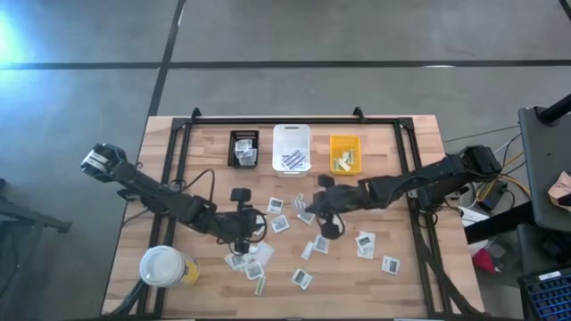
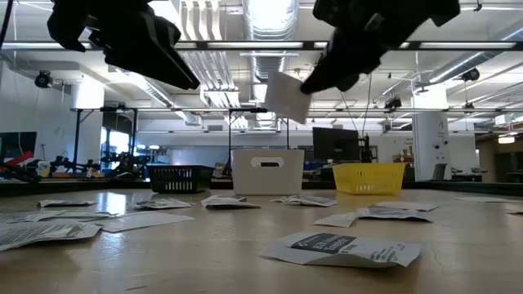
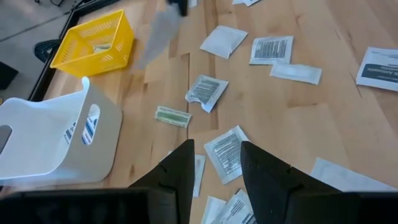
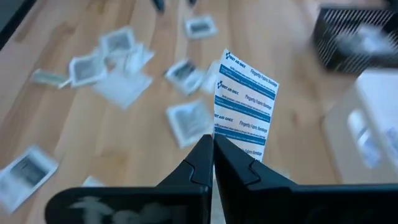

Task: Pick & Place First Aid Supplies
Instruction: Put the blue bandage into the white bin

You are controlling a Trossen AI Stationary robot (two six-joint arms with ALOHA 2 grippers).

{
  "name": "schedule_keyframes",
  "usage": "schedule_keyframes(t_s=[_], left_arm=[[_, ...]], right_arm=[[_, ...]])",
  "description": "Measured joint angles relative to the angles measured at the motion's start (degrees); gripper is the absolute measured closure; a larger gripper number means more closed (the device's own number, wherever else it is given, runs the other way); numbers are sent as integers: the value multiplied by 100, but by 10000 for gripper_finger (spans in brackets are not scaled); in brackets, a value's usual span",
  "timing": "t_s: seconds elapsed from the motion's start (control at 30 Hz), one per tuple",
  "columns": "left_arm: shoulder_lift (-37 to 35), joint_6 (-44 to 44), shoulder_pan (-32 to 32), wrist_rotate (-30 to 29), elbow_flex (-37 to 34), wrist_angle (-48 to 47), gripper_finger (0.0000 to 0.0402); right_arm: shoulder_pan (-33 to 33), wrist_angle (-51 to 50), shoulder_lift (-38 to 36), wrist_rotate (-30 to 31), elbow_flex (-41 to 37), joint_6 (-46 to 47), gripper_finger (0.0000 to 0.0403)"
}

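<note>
Several small flat first aid packets (image 1: 304, 279) lie scattered on the wooden table (image 1: 401, 285). My right gripper (image 4: 213, 149) is shut on a blue-striped white packet (image 4: 245, 99), held in the air over the table's middle; the low view shows this packet (image 2: 286, 96) high above the tabletop. My left gripper (image 3: 214, 165) hovers open over loose packets left of the middle, above a white packet with dark print (image 3: 225, 152), and touches nothing. In the high view my left gripper (image 1: 243, 237) and my right gripper (image 1: 318, 208) stand apart. My right gripper pinches the blue-striped packet at one short end (image 4: 237, 144) between its two shut fingers. The fingers slant down from the table's right side. The packet sticks out past the fingertips, lifted clear of the table.
Along the far edge stand a black bin (image 1: 244, 148), a white bin (image 1: 292, 147) and a yellow bin (image 1: 344, 153). A large white-lidded cup (image 1: 164, 266) stands at the near left corner. A black frame (image 1: 294, 122) runs round the table's far part.
</note>
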Motion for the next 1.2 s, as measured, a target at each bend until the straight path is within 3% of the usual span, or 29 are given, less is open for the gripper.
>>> schedule_keyframes(t_s=[0.43, 0.83, 1.2], left_arm=[[0, -14, 15, -2, 0, -264, 275], [0, -152, 21, -2, 0, -375, 275], [0, -1258, 155, 0, 2, -1130, 275]], right_arm=[[-841, 803, 0, 2, -2, -897, 394], [-1606, 1201, 0, 472, -12, -1700, 394], [-1802, 1483, 572, 797, -33, -1946, 394]])
